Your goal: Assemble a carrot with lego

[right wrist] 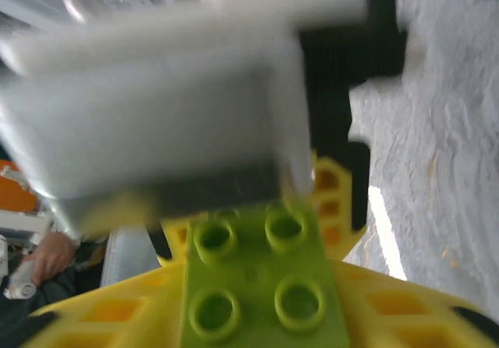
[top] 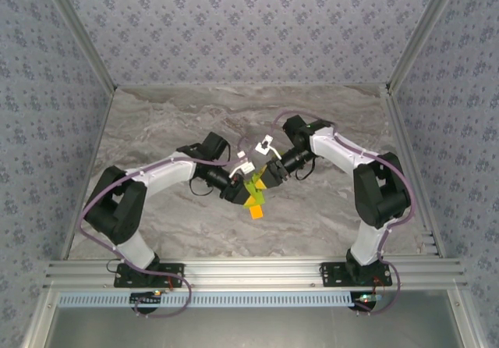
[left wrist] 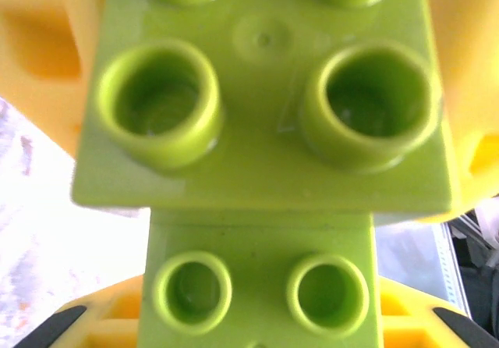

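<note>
Both arms reach in to meet over the middle of the counter (top: 179, 231), the left arm (top: 156, 178) from the left edge side and the right arm (top: 343, 154) from the right, their wrists almost touching. Between them is the carrot (top: 253, 196), a short stack of lime-green bricks with the orange brick (top: 256, 211) at the end that points toward the near edge. The left jaws are holding the carrot: in the left wrist view the lime-green bricks (left wrist: 261, 137) sit studs-up right against the lens, a wider one above a narrower one, with the yellow fingers (left wrist: 35, 44) pressed in on both sides. In the right wrist view a four-stud lime-green brick (right wrist: 261, 285) lies between that arm's yellow fingers (right wrist: 109, 317), and a blurred grey-white block (right wrist: 156, 106) looms just behind it. Whether the right jaws grip the brick or stand slightly apart from it I cannot tell
</note>
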Available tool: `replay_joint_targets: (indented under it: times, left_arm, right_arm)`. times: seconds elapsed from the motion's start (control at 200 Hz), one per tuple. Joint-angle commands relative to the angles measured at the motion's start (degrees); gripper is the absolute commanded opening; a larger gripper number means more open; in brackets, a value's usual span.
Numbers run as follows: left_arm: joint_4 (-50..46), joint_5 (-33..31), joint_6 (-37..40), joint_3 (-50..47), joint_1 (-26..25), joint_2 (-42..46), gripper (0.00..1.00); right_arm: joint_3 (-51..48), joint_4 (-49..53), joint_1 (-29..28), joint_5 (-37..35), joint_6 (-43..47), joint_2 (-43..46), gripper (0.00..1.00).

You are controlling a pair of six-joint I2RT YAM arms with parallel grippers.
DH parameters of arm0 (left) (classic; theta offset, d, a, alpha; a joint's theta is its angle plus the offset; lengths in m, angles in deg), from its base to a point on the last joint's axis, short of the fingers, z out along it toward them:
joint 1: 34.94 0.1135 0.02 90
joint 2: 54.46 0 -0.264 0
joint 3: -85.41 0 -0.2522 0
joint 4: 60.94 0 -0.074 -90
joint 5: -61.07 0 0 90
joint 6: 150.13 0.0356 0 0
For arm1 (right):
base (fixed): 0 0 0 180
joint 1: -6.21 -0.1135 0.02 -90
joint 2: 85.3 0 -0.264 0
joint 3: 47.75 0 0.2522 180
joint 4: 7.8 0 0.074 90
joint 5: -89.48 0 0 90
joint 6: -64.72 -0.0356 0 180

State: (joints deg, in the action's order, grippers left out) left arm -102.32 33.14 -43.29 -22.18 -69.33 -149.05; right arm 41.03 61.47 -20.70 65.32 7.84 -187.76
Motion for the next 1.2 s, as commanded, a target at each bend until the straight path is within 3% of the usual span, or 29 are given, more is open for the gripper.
replay_joint_targets:
  times: [0.0,0.16,0.29,0.49,0.605,0.795,0.974,1.134,1.194]
  left_arm:
    - [2.57,0.95,-0.06,1.38,0.78,2.50,0.23]
    - [2.74,0.50,-0.27,1.38,0.77,2.28,0.23]
    - [3.06,0.00,-0.58,1.38,0.78,2.03,0.23]
    - [6.53,-6.06,-3.66,0.59,0.80,1.85,0.24]
    - [12.21,-20.06,-9.23,-0.80,1.30,2.32,0.26]
    - [17.80,-46.46,-18.17,-1.55,2.15,3.61,0.25]
    - [15.66,-74.77,-34.59,0.38,0.57,4.63,0.25]
    - [4.70,-96.58,-53.17,3.74,-3.94,3.53,0.26]
    - [2.45,-100.50,-58.55,3.91,-5.43,3.27,0.26]
  right_arm:
    - [-0.71,2.23,0.06,-1.88,-1.16,-0.11,0.63]
    - [-1.44,-1.17,1.26,-2.78,-3.85,2.29,0.86]
    - [-4.63,-10.04,3.27,-7.99,-11.05,6.87,0.99]
    - [-11.85,-26.57,8.98,-20.63,-24.91,16.92,1.00]
    - [-14.58,-31.32,11.99,-32.89,-30.50,23.05,1.00]
    - [-16.06,-30.63,12.47,-54.09,-36.74,28.11,1.00]
    - [-19.92,-30.63,10.58,-73.30,-47.70,29.42,1.00]
    - [-23.84,-32.93,8.55,-77.76,-51.79,29.09,1.00]
    - [-24.54,-33.30,7.73,-78.20,-52.56,28.57,1.00]
